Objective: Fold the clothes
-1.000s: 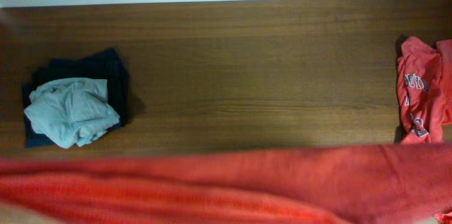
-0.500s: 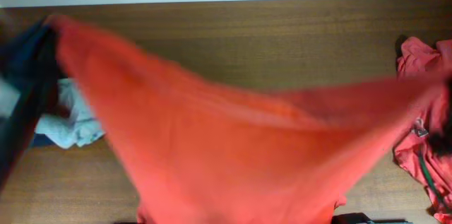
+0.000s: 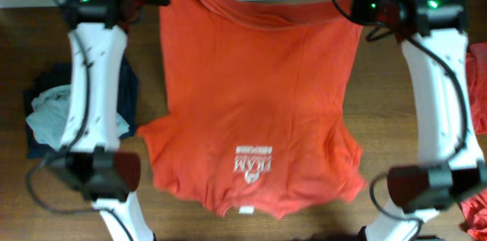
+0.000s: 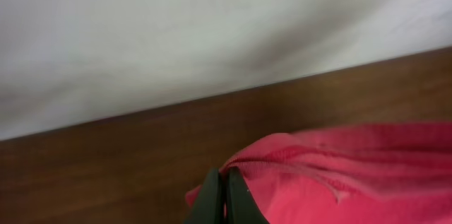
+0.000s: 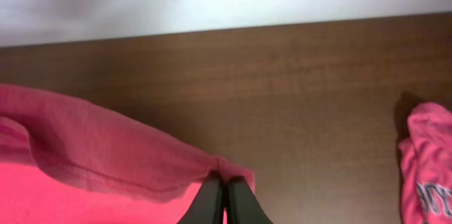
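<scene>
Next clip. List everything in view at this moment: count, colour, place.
spread T-shirt: 1, orange-red with white logo, held up over mid-table
grey garment: 1, pale grey, left side, on top of the navy one
navy garment: 1, navy, left side, underneath
bunched garment: at least 1, orange-red with lettering, right edge, partly out of frame
table: 1, brown wood
left hand: 1, black fingers, shut on the shirt's far left corner
right hand: 1, black fingers, shut on its far right corner
</scene>
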